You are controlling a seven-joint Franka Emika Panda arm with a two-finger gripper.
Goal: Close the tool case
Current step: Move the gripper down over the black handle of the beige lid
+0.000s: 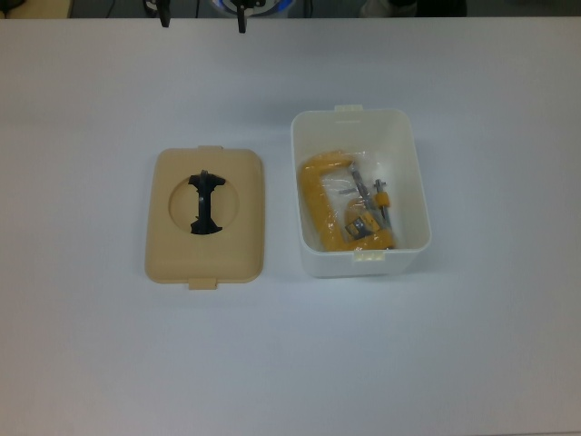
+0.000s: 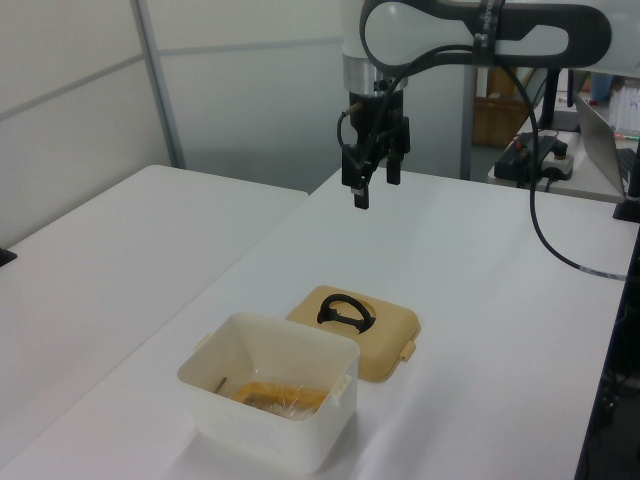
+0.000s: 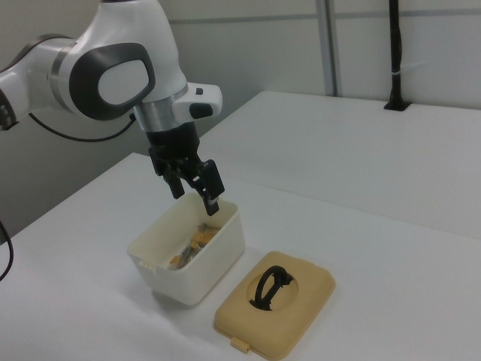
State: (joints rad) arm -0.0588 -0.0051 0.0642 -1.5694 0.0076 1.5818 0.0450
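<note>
White box (image 1: 360, 259): smooth, semi-gloss plastic. Tan lid (image 1: 204, 254): matt plastic, black plastic handle (image 1: 205, 203). Bench (image 1: 290, 363): smooth matt white. Contents (image 1: 349, 204) poss. in clear film.

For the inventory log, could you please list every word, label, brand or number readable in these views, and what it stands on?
None can be read in any view.
The tan lid, white tool case and robot arm show no print.
The bagged yellow tools carry small dark marks, too blurred to read.
</note>
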